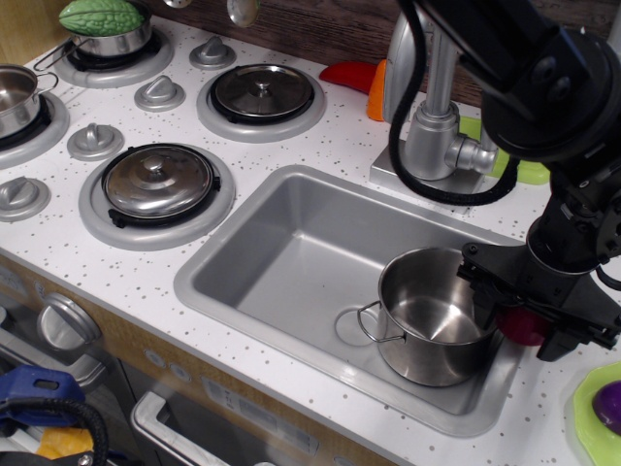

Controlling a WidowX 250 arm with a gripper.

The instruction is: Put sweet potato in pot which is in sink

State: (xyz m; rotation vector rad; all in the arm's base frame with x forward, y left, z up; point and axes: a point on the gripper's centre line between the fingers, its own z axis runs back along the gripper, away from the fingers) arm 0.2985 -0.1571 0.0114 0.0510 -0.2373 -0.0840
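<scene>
The steel pot (432, 316) with two loop handles stands upright in the right front corner of the grey sink (291, 252), empty inside. The maroon sweet potato (521, 327) lies on the counter just right of the sink rim, mostly hidden by my gripper. My gripper (524, 316) is lowered over the sweet potato, one finger (482, 288) on its left by the pot's rim and one (561, 340) on its right. The jaws straddle the sweet potato; whether they press on it I cannot tell.
The grey faucet (437, 107) stands behind the sink, partly behind my black arm. A green plate with a purple toy (608, 406) sits at the right edge. A red-and-orange piece (357, 78) lies by the faucet. Lidded burners (158, 183) and saucepans are on the left.
</scene>
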